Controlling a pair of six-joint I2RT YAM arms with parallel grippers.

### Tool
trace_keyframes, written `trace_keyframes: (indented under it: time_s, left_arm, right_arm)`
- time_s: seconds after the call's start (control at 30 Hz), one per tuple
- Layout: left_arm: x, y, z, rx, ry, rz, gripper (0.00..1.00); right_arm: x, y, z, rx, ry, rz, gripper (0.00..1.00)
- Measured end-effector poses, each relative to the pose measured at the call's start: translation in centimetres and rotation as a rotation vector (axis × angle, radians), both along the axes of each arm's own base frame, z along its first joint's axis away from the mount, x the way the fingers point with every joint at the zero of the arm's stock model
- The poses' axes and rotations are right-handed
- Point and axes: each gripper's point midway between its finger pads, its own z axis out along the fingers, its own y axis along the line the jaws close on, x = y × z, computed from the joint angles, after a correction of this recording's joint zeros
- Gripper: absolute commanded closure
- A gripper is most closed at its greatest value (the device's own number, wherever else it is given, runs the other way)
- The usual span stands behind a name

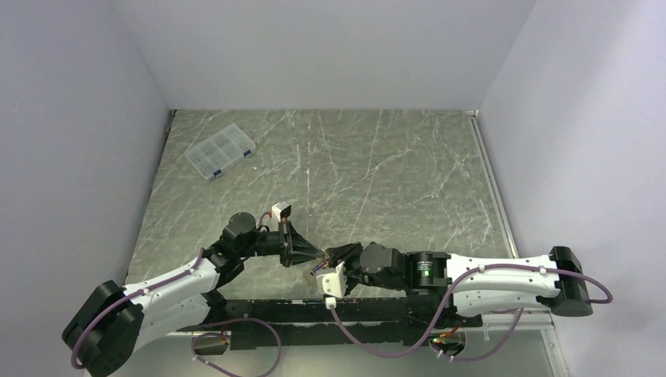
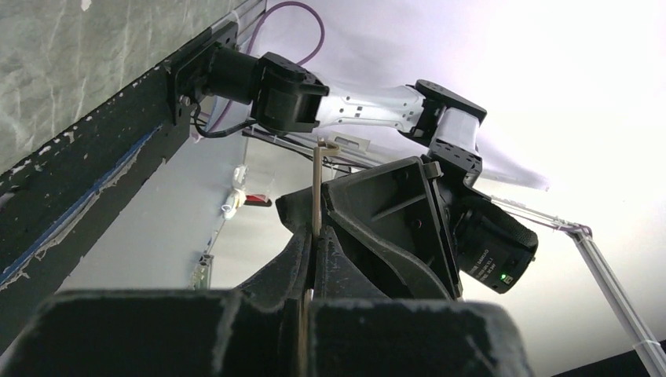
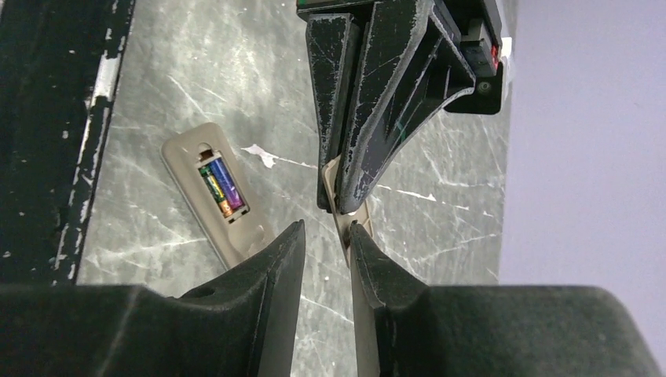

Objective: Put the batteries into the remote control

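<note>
The remote control (image 3: pixel 218 206) lies back up on the marbled table, its battery bay uncovered. The two batteries (image 3: pixel 221 187) sit side by side in the bay. My left gripper (image 3: pixel 336 203) comes down from the top of the right wrist view, shut on the small flat beige cover (image 3: pixel 353 224). In the left wrist view the cover (image 2: pixel 316 181) shows edge-on, pinched between the left fingers (image 2: pixel 302 259). My right gripper (image 3: pixel 326 228) is open; the cover's lower end hangs between its fingertips, close to the right one. In the top view both grippers meet (image 1: pixel 318 255) just above the remote (image 1: pixel 316 272).
A clear compartmented plastic box (image 1: pixel 221 151) sits at the far left of the table. The black mounting rail (image 1: pixel 353 310) runs along the near edge, close to the remote. Walls close in the table on the left, the back and the right.
</note>
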Motion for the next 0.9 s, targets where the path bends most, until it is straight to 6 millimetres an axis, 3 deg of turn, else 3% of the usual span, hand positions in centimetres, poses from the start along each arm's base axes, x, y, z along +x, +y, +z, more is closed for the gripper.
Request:
trace_keyframes:
  time_s: [0.17,0.37,0.43,0.5,0.63,0.9]
  left_arm:
    - [0.0,0.0,0.5,-0.022,-0.003,-0.002,1.0]
    - [-0.2,0.1,0.4,-0.031,0.007,-0.002,1.0]
    - [-0.1,0.2,0.5,-0.034,0.018,0.002,1.0]
    - [-0.1,0.2,0.5,-0.035,0.027,0.003,0.92]
    - [-0.1,0.2,0.6,-0.04,0.027,0.004,0.66]
    - [-0.2,0.3,0.3,-0.024,-0.005,0.0,0.41]
  right_arm:
    - [0.7,0.3,0.3,0.002,-0.051,-0.023,0.76]
    - [1.2,0.5,0.4,-0.004,-0.089,-0.039,0.99]
    - [1.3,0.5,0.5,-0.007,-0.101,-0.042,1.0]
    - [1.3,0.4,0.5,-0.009,-0.108,-0.041,1.0]
    - [1.4,0.5,0.6,-0.005,-0.116,-0.046,1.0]
    - [1.6,0.0,0.8,0.021,-0.089,-0.087,1.0]
